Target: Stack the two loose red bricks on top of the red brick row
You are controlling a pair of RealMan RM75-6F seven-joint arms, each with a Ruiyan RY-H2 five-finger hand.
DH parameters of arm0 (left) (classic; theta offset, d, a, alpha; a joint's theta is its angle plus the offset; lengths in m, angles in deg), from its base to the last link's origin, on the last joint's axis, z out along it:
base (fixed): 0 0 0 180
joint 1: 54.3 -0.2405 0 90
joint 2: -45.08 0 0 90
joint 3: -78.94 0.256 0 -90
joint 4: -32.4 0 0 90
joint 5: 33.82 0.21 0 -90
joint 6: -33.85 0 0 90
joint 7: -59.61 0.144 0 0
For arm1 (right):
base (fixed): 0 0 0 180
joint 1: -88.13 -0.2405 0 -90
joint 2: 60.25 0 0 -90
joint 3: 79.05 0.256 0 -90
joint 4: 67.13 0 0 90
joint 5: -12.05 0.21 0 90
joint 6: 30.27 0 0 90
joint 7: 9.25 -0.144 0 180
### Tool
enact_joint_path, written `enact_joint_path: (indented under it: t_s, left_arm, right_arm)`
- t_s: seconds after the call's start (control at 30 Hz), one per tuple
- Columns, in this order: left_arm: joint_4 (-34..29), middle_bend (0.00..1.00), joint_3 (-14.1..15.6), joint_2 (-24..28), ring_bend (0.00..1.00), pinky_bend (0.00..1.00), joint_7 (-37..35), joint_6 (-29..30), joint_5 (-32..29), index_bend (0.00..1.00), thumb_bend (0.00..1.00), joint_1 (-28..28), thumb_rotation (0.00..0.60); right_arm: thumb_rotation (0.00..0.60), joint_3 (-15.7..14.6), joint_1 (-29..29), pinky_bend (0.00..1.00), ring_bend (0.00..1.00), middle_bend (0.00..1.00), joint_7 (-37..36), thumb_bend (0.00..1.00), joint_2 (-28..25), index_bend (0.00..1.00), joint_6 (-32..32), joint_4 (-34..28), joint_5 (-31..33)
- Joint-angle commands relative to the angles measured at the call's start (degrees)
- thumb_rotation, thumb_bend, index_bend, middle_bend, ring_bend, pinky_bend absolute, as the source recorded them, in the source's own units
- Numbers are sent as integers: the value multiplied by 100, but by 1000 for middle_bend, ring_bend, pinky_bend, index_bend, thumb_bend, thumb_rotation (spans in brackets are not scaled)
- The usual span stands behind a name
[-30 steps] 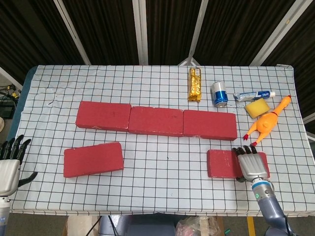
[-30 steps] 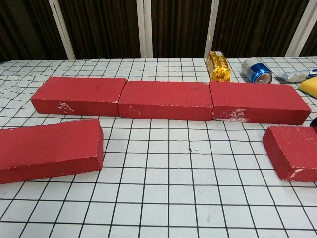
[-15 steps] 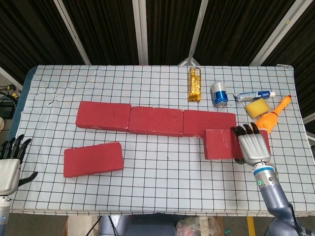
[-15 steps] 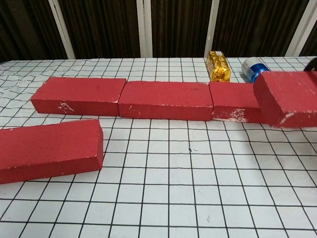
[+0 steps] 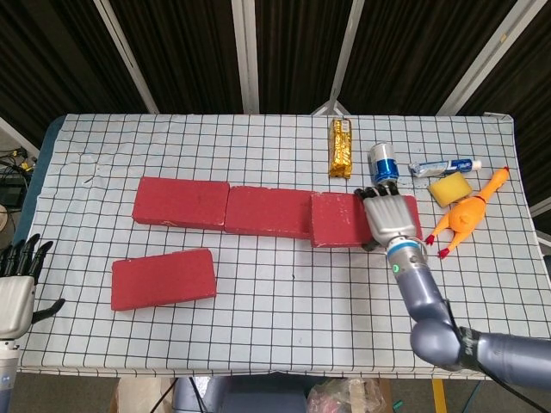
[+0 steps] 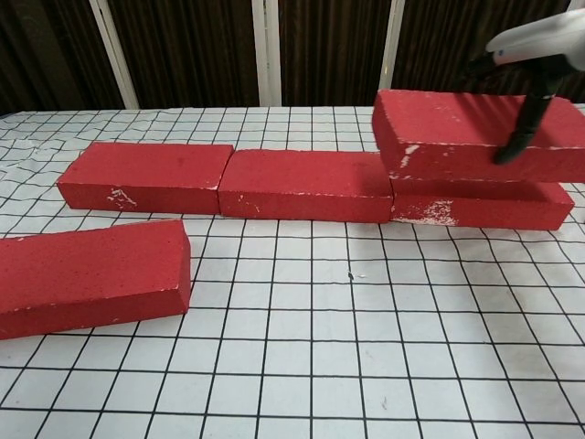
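Right hand (image 5: pixel 390 217) holding red brick (image 6: pixel 475 135) (over row), checked tablecloth (image 5: pixel 284 292), dark slatted wall (image 5: pixel 181 52)

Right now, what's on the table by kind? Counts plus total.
Red bricks: 5, three in the brick row, one loose brick, one held brick in the right robot hand
Gold snack pack: 1
Blue can: 1
Toothpaste tube: 1
Yellow sponge: 1
Rubber chicken: 1
Total: 10
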Motion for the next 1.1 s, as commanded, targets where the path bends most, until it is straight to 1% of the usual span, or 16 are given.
enact_joint_path:
  t_s: [0.03,0.13,0.27,0.53,0.7,0.87,1.1]
  left_arm:
    - [14,0,-8,-14,0,53,24,-7,-18,118,0,8,600]
    - [29,0,-16,-29,0,53,45,-10,-36,118,0,15,600]
    - [49,0,-30,-35,0,53,51,-20,-74,118,0,22,600]
    - [38,0,-36,-19,0,53,42,-6,-109,118,0,15,600]
    - [23,0,-21,-17,0,53,57,12,-91,118,0,8,600]
    - [15,0,-9,-19,0,53,73,16,-82,118,0,6,600]
    - [-9,0,-19,6,0,53,69,112,-77,118,0,-37,600]
  right_arm:
    - [600,101,-856,0,115,230,594,161,710,281,48,737,956]
    - [600,120,-1177,0,115,230,774,161,950,281,73,1043,1360]
    - [600,142,-1429,0,115,230,886,161,1109,281,109,1305,1710]
    - [600,171,-1711,0,115,230,1041,162,1275,281,76,1832,2331]
    - [600,161,-1739,0,115,230,1064,162,1302,281,117,1953,2447]
    - [600,151,-1751,0,115,230,1043,162,1341,281,153,2058,2392]
    - [600,95,-1744,0,115,230,978,162,1479,281,368,2352,2300]
